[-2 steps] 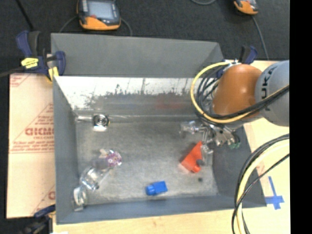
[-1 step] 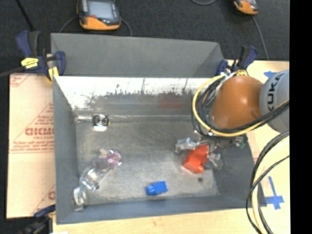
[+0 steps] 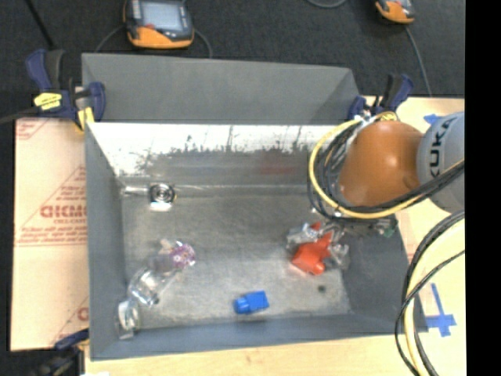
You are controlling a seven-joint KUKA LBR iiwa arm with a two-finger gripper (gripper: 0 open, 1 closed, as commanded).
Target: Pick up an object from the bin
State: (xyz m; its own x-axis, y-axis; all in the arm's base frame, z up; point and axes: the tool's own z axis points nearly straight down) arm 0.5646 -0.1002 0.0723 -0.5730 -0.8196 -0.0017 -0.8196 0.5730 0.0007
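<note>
My gripper [image 3: 319, 245] sits low at the right of the bin [image 3: 219, 100], right upon a chunky red thing [image 3: 308, 262] on the floor there. I would guess this spot was chosen because the piece lies well apart from the blue block [image 3: 251, 302], though whether I am spread or clamped I cannot tell.

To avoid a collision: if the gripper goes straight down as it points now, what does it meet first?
Probably the small chunky red plastic-looking object right under the gripper; depth is unclear.

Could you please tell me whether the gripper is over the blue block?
No, the gripper is over the red thing at the right of the bin, while the blue block lies apart from it.
</note>
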